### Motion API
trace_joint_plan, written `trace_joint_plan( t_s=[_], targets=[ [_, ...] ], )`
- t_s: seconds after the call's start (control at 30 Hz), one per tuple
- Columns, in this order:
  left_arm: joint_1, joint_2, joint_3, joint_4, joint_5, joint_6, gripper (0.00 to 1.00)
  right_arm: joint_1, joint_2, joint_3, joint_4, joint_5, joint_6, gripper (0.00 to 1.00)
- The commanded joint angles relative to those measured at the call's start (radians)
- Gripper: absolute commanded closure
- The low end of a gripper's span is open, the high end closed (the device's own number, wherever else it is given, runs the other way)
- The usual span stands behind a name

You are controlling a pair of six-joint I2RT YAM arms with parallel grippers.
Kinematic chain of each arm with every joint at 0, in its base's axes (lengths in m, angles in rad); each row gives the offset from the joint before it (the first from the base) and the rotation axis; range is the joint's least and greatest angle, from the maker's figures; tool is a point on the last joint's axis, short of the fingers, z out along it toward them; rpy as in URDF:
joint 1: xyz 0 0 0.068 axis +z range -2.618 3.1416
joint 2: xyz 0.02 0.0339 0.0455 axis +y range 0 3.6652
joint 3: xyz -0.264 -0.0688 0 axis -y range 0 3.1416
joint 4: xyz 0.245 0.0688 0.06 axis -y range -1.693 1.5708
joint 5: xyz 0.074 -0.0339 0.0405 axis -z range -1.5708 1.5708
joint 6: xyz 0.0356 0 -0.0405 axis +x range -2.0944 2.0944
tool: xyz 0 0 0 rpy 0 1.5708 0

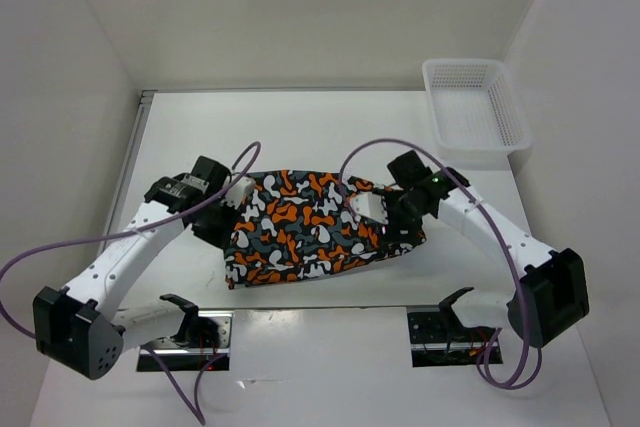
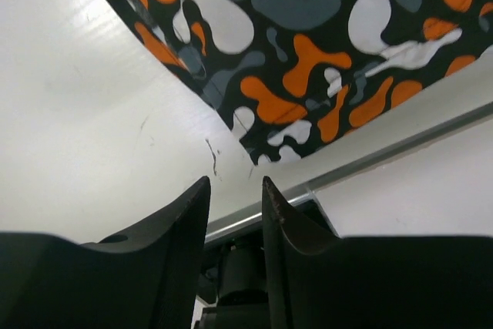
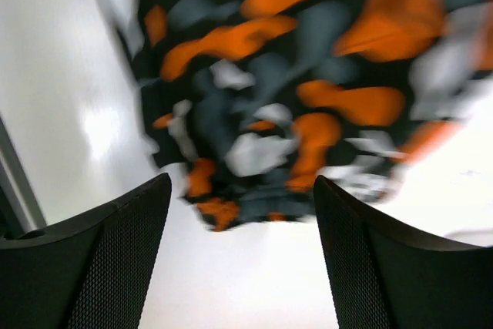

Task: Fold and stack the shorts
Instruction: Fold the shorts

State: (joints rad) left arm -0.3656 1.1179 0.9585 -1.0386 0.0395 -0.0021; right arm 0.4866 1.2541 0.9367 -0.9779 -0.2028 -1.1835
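Note:
The camouflage shorts (image 1: 310, 229) lie spread flat at the table's middle, between my two arms. My left gripper (image 1: 222, 219) is at their left edge. In the left wrist view it (image 2: 235, 182) is empty, its jaws only a narrow gap apart, over bare table just short of the shorts' corner (image 2: 308, 52). My right gripper (image 1: 393, 227) is over their right edge. In the right wrist view it (image 3: 243, 182) is wide open and empty, with the blurred hem of the shorts (image 3: 293, 75) just beyond the fingertips.
A white mesh basket (image 1: 510, 112) stands at the back right of the white table (image 1: 300, 127). White walls close in the left, back and right. A metal rail (image 2: 385, 152) runs along the table edge. Purple cables loop over both arms.

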Motion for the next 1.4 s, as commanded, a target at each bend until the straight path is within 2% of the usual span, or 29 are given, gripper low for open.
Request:
trace_joint_plan(
  t_s=[0.0, 0.1, 0.13, 0.17, 0.2, 0.23, 0.37, 0.6, 0.77, 0.97, 1.23, 1.37],
  targets=[
    [-0.004, 0.052, 0.068, 0.054, 0.013, 0.002, 0.59, 0.009, 0.007, 0.204, 0.051, -0.143, 0.174, 0.2],
    [-0.004, 0.123, 0.089, 0.121, -0.05, 0.002, 0.59, 0.009, 0.045, 0.304, 0.148, -0.201, 0.347, 0.22],
    [-0.025, 0.155, 0.089, 0.138, -0.05, 0.002, 0.59, 0.009, 0.06, 0.313, 0.184, -0.201, 0.392, 0.3],
    [-0.038, 0.17, 0.089, 0.17, -0.05, 0.002, 0.59, 0.009, 0.076, 0.304, 0.312, -0.166, 0.536, 0.42],
    [-0.056, 0.199, 0.089, 0.186, -0.05, 0.002, 0.59, 0.009, 0.105, 0.286, 0.39, -0.117, 0.615, 0.54],
    [-0.091, 0.215, 0.089, 0.198, -0.05, 0.002, 0.59, 0.009, 0.125, 0.242, 0.445, -0.039, 0.649, 0.74],
    [-0.116, 0.26, 0.016, 0.244, -0.003, 0.002, 0.6, 0.009, 0.232, 0.124, 0.585, 0.068, 0.645, 0.88],
    [-0.179, 0.234, -0.211, 0.336, -0.078, 0.002, 0.6, 0.009, 0.39, 0.091, 0.711, 0.189, 0.78, 0.94],
    [-0.21, 0.256, -0.303, 0.41, -0.176, 0.002, 0.61, -0.011, 0.459, 0.1, 0.788, 0.288, 0.846, 0.92],
    [-0.219, 0.428, -0.242, 0.425, -0.185, 0.002, 0.64, -0.011, 0.556, 0.152, 0.867, 0.376, 0.832, 0.92],
    [-0.251, 0.306, -0.294, 0.427, -0.279, 0.002, 0.67, -0.045, 0.61, 0.35, 0.895, 0.41, 0.811, 0.9],
    [-0.251, 0.286, -0.195, 0.327, -0.259, 0.002, 0.63, -0.045, 0.547, 0.419, 0.845, 0.401, 0.841, 0.77]
  ],
)
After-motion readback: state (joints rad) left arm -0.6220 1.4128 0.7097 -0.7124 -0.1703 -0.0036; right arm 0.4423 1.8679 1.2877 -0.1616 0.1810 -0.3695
